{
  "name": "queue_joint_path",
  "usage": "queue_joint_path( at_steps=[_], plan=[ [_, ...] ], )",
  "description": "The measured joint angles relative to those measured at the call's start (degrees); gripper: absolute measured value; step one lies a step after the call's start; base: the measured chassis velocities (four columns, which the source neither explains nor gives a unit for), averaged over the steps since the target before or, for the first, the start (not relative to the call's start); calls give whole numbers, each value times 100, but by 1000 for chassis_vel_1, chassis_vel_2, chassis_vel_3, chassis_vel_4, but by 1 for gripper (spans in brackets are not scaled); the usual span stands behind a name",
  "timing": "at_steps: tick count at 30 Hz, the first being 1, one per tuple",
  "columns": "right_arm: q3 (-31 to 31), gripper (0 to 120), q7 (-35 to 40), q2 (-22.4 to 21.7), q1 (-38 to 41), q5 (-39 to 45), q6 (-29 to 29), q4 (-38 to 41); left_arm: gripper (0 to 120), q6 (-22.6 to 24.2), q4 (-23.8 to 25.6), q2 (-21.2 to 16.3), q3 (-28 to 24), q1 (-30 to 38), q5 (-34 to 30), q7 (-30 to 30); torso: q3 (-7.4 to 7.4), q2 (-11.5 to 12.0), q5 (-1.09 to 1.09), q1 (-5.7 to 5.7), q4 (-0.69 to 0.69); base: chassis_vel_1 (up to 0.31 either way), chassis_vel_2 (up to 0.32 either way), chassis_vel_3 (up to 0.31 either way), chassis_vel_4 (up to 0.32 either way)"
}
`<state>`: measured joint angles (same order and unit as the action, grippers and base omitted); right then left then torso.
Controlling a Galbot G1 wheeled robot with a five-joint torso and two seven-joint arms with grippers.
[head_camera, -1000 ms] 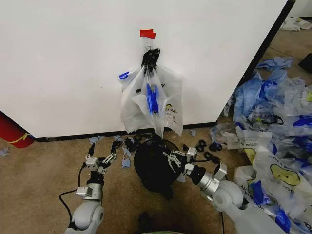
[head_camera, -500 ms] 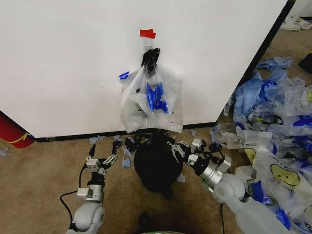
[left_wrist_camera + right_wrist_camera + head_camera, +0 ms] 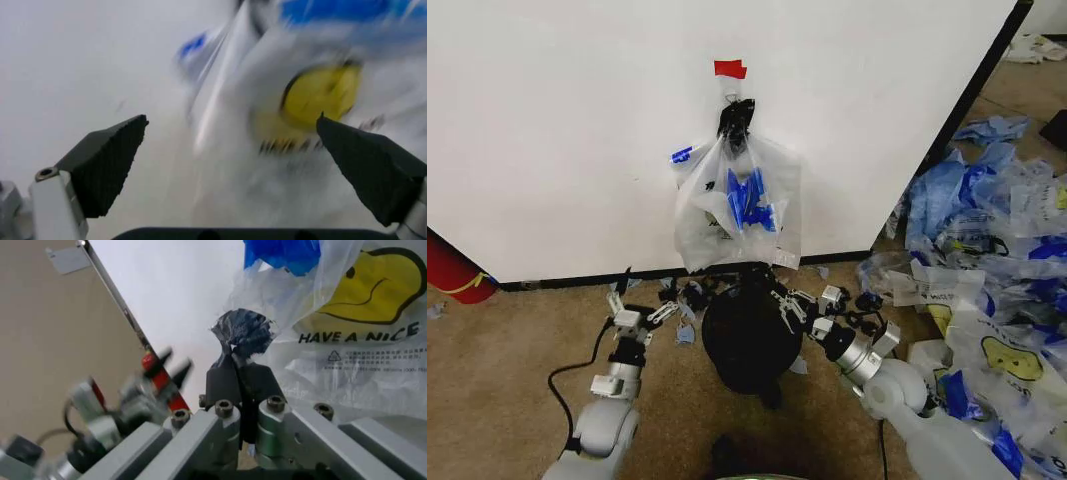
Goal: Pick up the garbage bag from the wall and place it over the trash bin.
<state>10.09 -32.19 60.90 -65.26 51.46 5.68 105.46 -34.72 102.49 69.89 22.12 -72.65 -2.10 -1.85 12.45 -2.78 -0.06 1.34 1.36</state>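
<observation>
Change since earlier: left gripper (image 3: 639, 310) has been lifted and carried nearer the wall and the bag's lower left corner; right gripper (image 3: 799, 304) has been drawn back from over the bin toward its right rim; the bag's folds have been spread and now hang flatter.
Left gripper: held high over the carpet, just left of the trash bin (image 3: 745, 338), its fingers (image 3: 110, 162) spread wide with nothing between them; in the left wrist view it is aimed at the bag's smiley face.
Garbage bag (image 3: 739, 208): hung on the wall from a black clip (image 3: 736, 115) under a red tape tag (image 3: 730, 68), blue strips across its front, its bottom edge just above the bin.
Trash bin: stood on the carpet against the wall, directly under the bag, not yet covered.
Right gripper: placed at the bin's right rim, just under the bag's lower right corner; in the right wrist view its fingers (image 3: 241, 385) are pressed together on a crumpled dark scrap, not on the bag.
Risk, grip: the thin film could be slipped or torn if only one loose layer is pinched.
Risk, clip: the bag may be stretched or ripped if pulled downward before the clip lets go.
Risk, bin: the light bin could be knocked over by either arm working so close to it.
</observation>
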Motion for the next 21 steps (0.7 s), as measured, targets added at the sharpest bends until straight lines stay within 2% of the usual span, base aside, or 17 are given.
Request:
queue_joint_path(
  at_steps=[5,7,12,13,16,21],
  plan=[
    [0,0,3,80,68,-48,0,-158,100,364,803,-186,-176,-49,-17,13,0,0,1,0,0,0,0,0,0],
    [0,0,5,88,77,-50,0,-181,100,400,884,-212,-179,-80,-21,-1,0,0,1,0,0,0,0,0,0],
    [-4,0,12,127,179,-84,0,-387,100,963,1595,-575,-334,-416,0,-385,0,0,0,0,-2,0,0,0,0],
    [-4,0,12,127,179,-84,0,-387,100,963,1595,-575,-334,-416,0,-385,0,0,0,0,-2,0,0,0,0],
    [-15,0,34,155,210,-101,-8,-440,100,1295,1729,-750,-570,-369,447,-875,0,0,0,0,-1,0,0,0,0],
    [-30,0,101,182,211,-134,-44,-419,100,1536,1619,-978,-890,-130,1051,-1404,0,0,0,0,0,0,0,0,0]
  ],
)
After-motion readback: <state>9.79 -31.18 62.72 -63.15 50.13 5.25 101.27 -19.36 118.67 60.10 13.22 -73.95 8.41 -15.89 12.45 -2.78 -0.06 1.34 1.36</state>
